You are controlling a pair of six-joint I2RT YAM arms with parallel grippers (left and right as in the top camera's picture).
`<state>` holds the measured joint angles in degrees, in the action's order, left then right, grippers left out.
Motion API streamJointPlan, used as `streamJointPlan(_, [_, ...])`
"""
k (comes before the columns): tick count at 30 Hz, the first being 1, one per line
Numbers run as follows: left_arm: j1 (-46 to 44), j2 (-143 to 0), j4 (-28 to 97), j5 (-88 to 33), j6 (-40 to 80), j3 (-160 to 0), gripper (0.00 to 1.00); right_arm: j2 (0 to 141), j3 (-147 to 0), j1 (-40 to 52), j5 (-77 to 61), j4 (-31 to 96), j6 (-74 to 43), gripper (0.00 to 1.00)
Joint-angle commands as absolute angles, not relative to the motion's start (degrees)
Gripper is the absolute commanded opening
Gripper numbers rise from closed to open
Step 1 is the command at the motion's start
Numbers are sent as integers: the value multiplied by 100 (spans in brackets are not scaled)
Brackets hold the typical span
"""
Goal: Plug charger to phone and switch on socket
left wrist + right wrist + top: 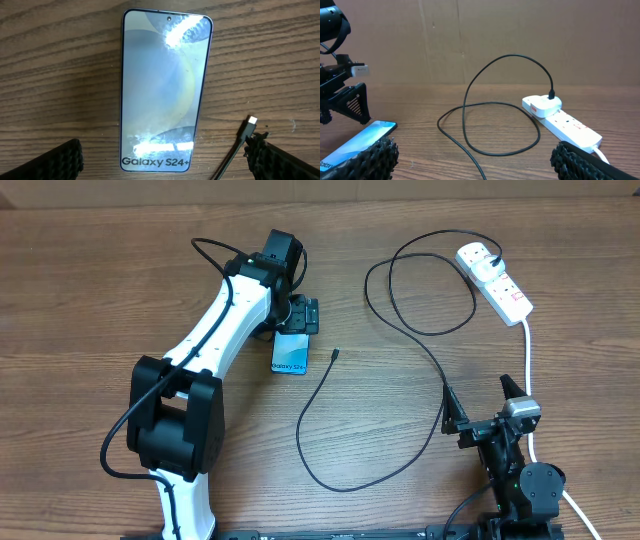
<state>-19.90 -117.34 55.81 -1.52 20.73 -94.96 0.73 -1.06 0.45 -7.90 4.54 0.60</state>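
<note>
1. The phone (290, 354) lies flat on the wooden table (90, 270), right below the left gripper (298, 316). From above, its long side runs from 12 to 6 o'clock.
2. The left gripper's fingers (55, 162) are spread wide and hold nothing. The phone lies below the gap between them.
3. The charger (320, 405) ends in a small plug tip (335, 353). The tip lies at 3 o'clock from the phone, just beside it and not touching. It points to about 1 o'clock.
4. The left arm is much nearer the tip, so I think it should pick it up.
5. The right gripper (480, 402) is raised at 5 o'clock over the table, spread open and empty.
6. The socket (497, 283) is at 12 o'clock from the right gripper, well apart. The charger's other end is already plugged into it.
7. The wood is flat with lots of room, but the cable loops could snag.
</note>
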Motion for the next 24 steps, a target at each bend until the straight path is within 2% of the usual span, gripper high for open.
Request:
streamJointPlan(1, [-2029, -11786, 5548, -196, 1925, -9463, 100, 16, -47, 36, -733, 423, 25, 100])
streamJointPlan(24, [-2067, -11786, 5413, -196, 1817, -9463, 100, 16, -47, 36, -733, 423, 25, 100])
